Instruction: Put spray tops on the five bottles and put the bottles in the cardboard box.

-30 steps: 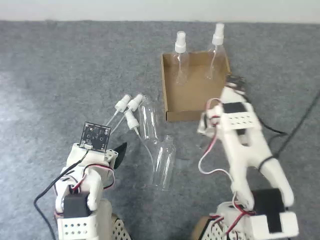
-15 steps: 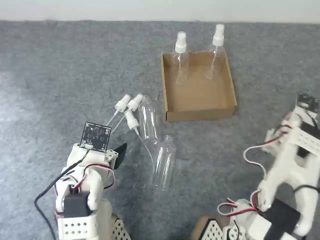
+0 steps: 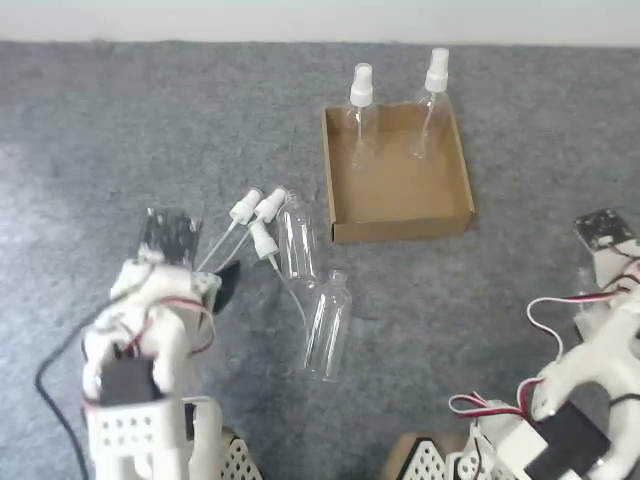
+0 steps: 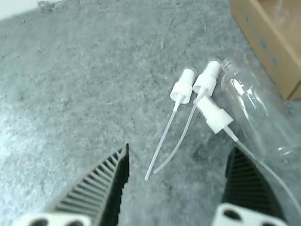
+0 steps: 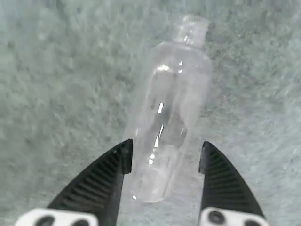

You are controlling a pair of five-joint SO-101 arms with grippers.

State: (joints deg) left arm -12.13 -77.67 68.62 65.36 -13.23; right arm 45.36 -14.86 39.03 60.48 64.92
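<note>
Left gripper [image 4: 178, 155] open, ridged black jaws near three white plastic spray tops [image 4: 207, 84] with thin tubes on fuzzy grey carpet [image 4: 70, 70]. Right gripper [image 5: 167, 146] open; clear capless plastic bottle [image 5: 171, 94] lies flat, seen between its jaws. Shallow brown cardboard box [image 3: 398, 228] holds two capped bottles [image 3: 361, 120] upright.

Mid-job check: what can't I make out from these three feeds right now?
High view: the right arm covers whatever lies beneath it.
Right wrist view: no landmark near the lone bottle, so its place relative to the cardboard box cannot be told.
Left wrist view: the picture's edge cuts off the cardboard box and the nearest bottle.
High view: whether the boxed spray tops are screwed tight is too small to tell.
</note>
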